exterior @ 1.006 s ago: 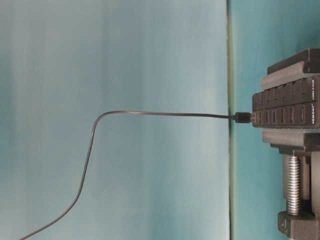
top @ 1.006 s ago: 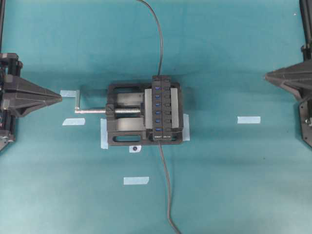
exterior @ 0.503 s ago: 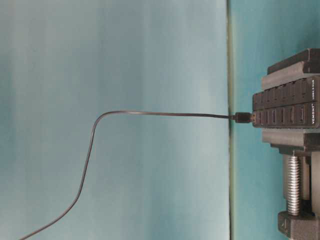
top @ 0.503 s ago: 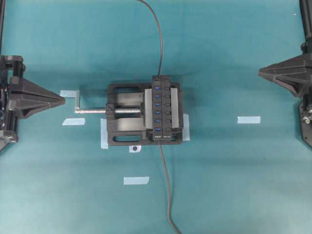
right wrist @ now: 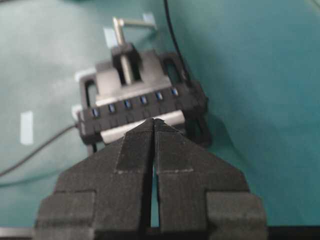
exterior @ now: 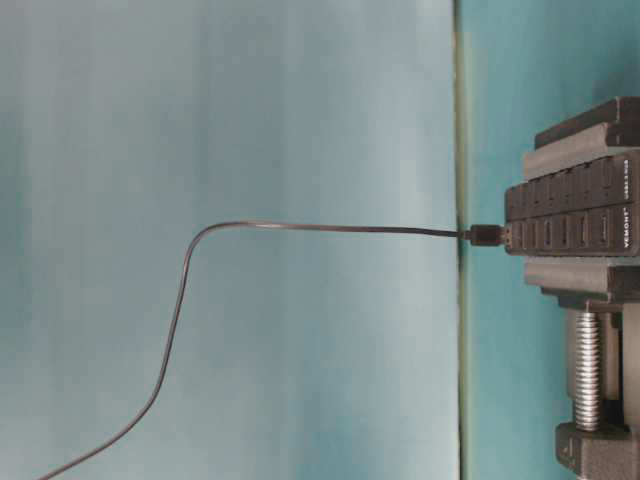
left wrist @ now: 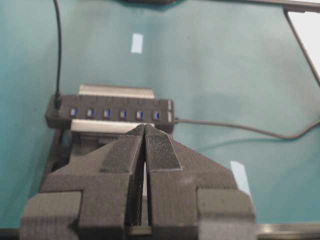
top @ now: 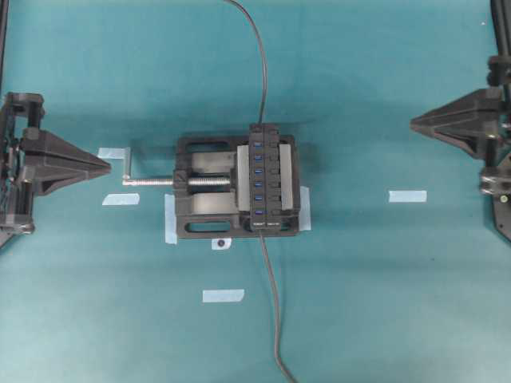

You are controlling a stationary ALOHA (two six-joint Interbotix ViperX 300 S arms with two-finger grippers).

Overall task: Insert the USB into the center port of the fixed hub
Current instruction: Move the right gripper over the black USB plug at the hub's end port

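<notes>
Both grippers clenched on nothing: left gripper (top: 105, 167) at the left edge, right gripper (top: 415, 124) far right. The fixed hub (top: 267, 177) sits clamped in the vise (top: 196, 188); USB plug not clearly identifiable.

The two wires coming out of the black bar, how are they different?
The top cable leaves the hub at its far end and runs to the picture's upper edge. The bottom cable leaves the near end and bends toward the lower edge. Both are thin and dark, but the top one rises above the teal table.
</notes>
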